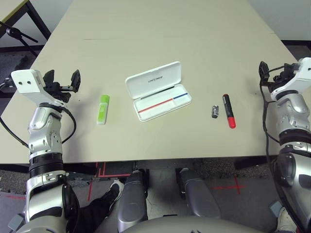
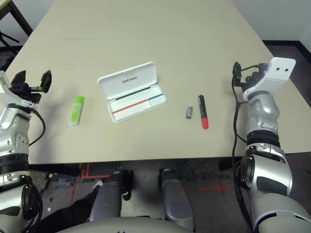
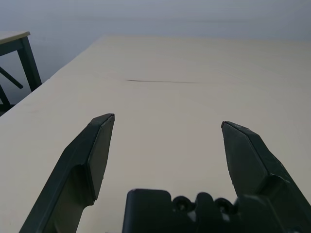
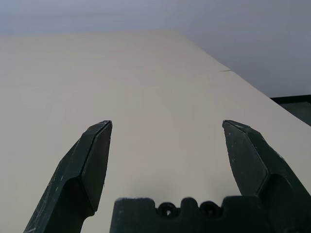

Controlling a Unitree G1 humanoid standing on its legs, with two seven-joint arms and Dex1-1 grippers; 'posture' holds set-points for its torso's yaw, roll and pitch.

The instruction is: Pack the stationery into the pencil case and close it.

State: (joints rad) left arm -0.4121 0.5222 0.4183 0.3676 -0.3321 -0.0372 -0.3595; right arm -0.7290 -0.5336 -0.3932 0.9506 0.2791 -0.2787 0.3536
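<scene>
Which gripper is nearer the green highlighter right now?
Left. The left gripper hovers open just beside the highlighter; the right gripper is across the table, beyond the pencil case.

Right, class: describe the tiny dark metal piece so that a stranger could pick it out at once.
Start at the open white plastic pencil case in the middle of the beige table. Towards the robot's right lies a black marker with a red cap. The tiny dark grey metal piece lies between them, close beside the marker, far shorter and colourless.
</scene>
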